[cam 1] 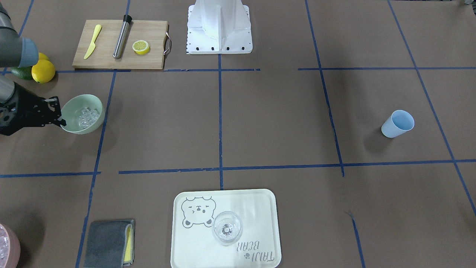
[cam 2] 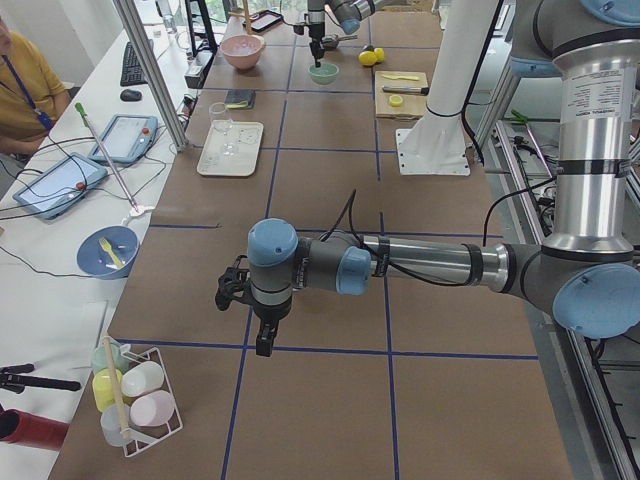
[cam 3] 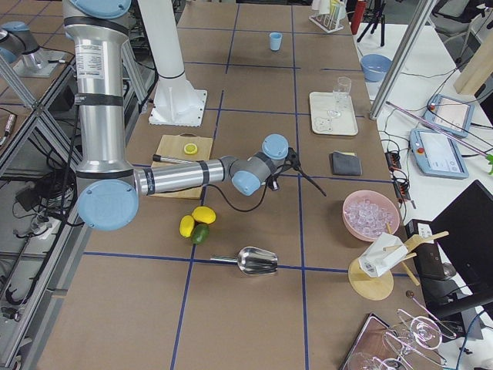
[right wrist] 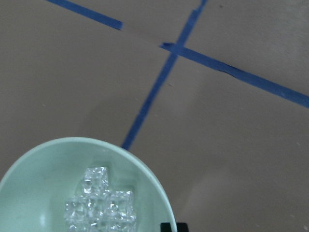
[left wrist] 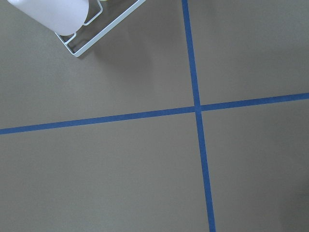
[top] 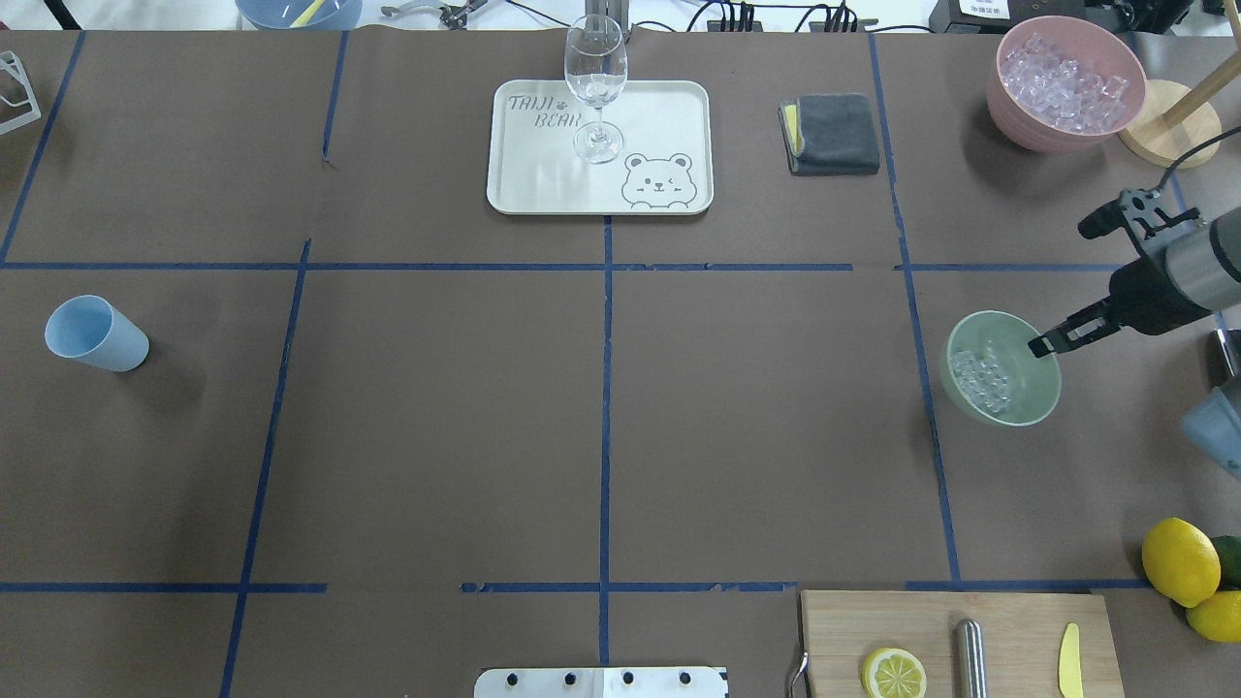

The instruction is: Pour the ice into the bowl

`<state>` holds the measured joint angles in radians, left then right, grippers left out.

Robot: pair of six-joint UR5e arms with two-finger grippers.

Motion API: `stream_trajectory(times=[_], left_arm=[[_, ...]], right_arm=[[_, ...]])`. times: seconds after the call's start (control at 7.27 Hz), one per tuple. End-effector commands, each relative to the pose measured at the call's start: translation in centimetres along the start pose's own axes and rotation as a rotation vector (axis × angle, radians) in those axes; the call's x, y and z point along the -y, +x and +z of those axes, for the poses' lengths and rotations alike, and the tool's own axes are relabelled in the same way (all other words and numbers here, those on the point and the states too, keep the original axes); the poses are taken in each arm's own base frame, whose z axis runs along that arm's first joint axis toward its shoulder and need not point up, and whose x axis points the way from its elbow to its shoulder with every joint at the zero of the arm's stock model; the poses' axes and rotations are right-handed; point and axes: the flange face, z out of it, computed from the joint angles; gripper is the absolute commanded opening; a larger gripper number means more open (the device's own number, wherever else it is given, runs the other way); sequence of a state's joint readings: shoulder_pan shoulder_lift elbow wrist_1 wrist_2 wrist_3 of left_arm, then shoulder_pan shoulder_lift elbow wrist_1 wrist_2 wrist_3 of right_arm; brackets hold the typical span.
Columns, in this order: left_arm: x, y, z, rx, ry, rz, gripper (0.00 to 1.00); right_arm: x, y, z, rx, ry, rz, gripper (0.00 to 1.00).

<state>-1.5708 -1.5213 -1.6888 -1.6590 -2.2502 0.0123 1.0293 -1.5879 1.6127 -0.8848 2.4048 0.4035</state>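
Right pincer: in the right wrist view its two dark fingertips sit drawn close together right at the rim of the mint-green bowl. I read this as a pinch on the rim, though the contact itself is at the frame's edge. In the overhead view the pincer reaches in from the right and meets the bowl's right rim. The bowl is held up off the tabletop at the right side, mid-depth, just right of a blue tape line, and seems to sit level. The ice is a small heap of clear cubes already inside it, gathered on the left of the bowl floor, the side away from the pincer. So the ice lies to the left of the fingertips and lower, across the bowl. Judgement: the pour looks done, and the next move turns on that rim contact. Once the bowl is set down, a release should come off upward and to the right, or the bowl could be dragged or tipped. Farther right and far: a pink bowl of clear pieces, well apart. Near right: lemons. The blue cup is at the far left end. Left pincer: hangs over bare tabletop at the left end, well apart from the bowl. Cannot tell if it is spread or pressed together. The right arm is by far the nearer.
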Motion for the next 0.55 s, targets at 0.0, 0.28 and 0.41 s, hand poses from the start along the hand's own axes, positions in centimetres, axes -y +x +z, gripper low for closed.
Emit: stream_trajectory(times=[0.0,0.28,0.41], left_arm=[[0.11,0.06,-0.07,0.000,0.002,0.002,1.00],[0.11,0.06,-0.07,0.000,0.002,0.002,1.00],[0.11,0.06,-0.07,0.000,0.002,0.002,1.00]], right_arm=[[-3.43,6.24,0.25,-0.004,0.008,0.004,0.00],[-3.14,6.19,0.10,-0.022,0.019,0.008,0.99],[-2.85,5.94,-0.03,-0.022,0.024,0.000,1.00]])
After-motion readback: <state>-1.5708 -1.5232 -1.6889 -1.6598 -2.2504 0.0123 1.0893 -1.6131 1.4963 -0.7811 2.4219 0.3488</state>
